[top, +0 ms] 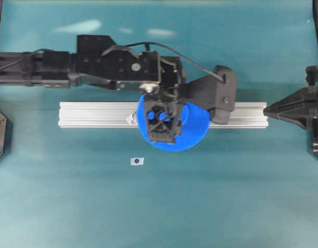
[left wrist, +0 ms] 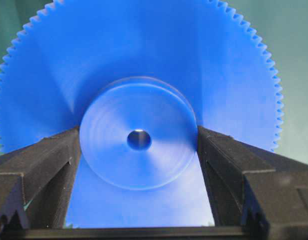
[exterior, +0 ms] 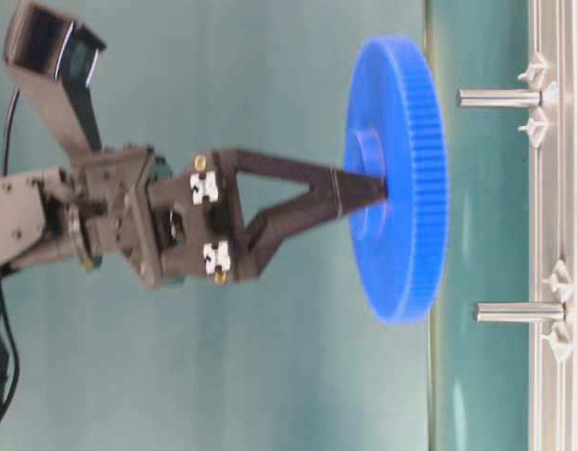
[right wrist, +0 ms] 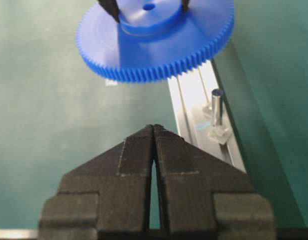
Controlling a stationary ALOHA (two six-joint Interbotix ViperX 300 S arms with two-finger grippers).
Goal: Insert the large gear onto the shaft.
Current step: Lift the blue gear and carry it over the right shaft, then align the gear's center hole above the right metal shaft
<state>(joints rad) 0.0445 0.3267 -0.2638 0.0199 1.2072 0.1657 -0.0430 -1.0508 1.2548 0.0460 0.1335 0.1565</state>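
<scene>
Overhead view shows you the left gripper [top: 162,117] pinching the large gear [top: 192,135] by its raised hub, above the rail [top: 91,114]. Gear: flat blue disc, fine rim teeth, small dark centre hole. Right gripper [right wrist: 154,127] pressed together, holding nothing.

One camera looks straight down, one sideways from table level, two ride the wrists close in; all share the blue gear [top: 171,126].
</scene>
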